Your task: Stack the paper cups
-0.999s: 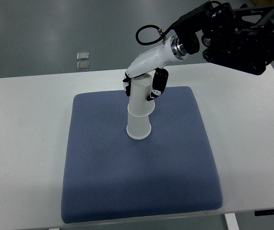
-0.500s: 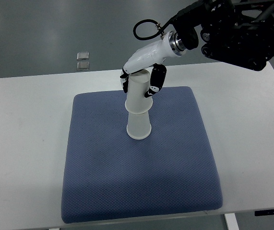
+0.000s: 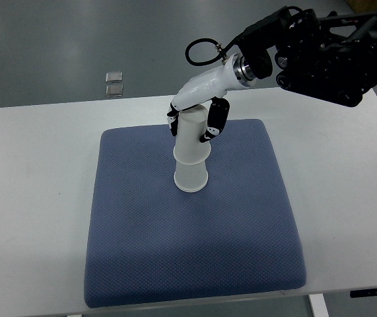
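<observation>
The right hand (image 3: 195, 119), white-shelled with black finger segments, reaches in from the upper right on a dark arm (image 3: 320, 56) and is closed around the upper paper cup (image 3: 191, 139), with black fingers (image 3: 215, 119) on the cup's right side and more fingertips showing on its left edge. That cup is upside down and sits over a second upside-down paper cup (image 3: 191, 177), so two white cups are visible in all, one nested on the other in a single short column. The upper cup leans slightly relative to the lower one, and its rim comes partway down the lower cup's wall. The lower cup stands with its wide mouth on the blue pad (image 3: 142, 251), a little above the pad's middle. There is one pad, square and textured, lying on the white table (image 3: 36, 198), which shows on all sides of it. A single black cable (image 3: 198, 46) loops out from the wrist. Beyond the far edge of the table, on the grey floor (image 3: 56, 33), lie two small square silvery pieces (image 3: 114, 83), one just behind the other. No left arm appears.
</observation>
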Motion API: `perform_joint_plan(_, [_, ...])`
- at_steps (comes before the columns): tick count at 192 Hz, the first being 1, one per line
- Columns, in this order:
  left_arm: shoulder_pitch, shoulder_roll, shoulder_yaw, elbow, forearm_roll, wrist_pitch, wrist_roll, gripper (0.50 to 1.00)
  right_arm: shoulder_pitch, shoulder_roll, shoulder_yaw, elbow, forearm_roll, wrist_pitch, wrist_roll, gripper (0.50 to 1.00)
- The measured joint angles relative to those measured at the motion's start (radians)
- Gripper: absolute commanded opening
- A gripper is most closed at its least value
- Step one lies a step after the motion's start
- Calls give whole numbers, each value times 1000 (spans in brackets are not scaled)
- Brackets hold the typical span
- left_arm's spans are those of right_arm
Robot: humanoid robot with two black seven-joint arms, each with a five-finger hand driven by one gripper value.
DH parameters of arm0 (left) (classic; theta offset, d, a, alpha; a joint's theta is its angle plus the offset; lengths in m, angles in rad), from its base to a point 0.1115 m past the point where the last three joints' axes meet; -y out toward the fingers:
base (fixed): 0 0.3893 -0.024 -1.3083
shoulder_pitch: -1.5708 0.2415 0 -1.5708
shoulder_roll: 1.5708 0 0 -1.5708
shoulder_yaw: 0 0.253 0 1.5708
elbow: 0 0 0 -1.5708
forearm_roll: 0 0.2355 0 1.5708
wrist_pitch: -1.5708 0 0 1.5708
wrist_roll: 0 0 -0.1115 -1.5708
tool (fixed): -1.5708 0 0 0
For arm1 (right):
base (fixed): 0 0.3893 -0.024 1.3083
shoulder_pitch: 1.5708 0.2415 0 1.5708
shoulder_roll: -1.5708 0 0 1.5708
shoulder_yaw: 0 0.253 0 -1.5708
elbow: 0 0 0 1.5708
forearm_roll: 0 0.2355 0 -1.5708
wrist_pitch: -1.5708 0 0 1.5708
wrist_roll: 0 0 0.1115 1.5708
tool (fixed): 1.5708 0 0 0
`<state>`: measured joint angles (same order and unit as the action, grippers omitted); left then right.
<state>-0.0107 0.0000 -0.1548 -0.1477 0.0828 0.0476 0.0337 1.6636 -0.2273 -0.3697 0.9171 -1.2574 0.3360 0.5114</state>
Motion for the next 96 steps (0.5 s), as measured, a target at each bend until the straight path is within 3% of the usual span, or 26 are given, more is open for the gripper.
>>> perform_joint_plan(17, [0, 0, 0, 0, 0, 0, 0, 1000, -8, 2, 0, -8, 1, -3, -1, 693])
perform_joint_plan(29, [0, 0, 0, 0, 0, 0, 0, 1000, -15, 3, 0, -10, 1, -4, -1, 758])
perform_joint_plan(61, [0, 0, 0, 0, 0, 0, 0, 1000, -34, 14, 0, -21, -1, -26, -3, 829])
perform_joint_plan(96, [0, 0, 0, 0, 0, 0, 0, 1000, -40, 15, 0, -26, 3, -32, -4, 862])
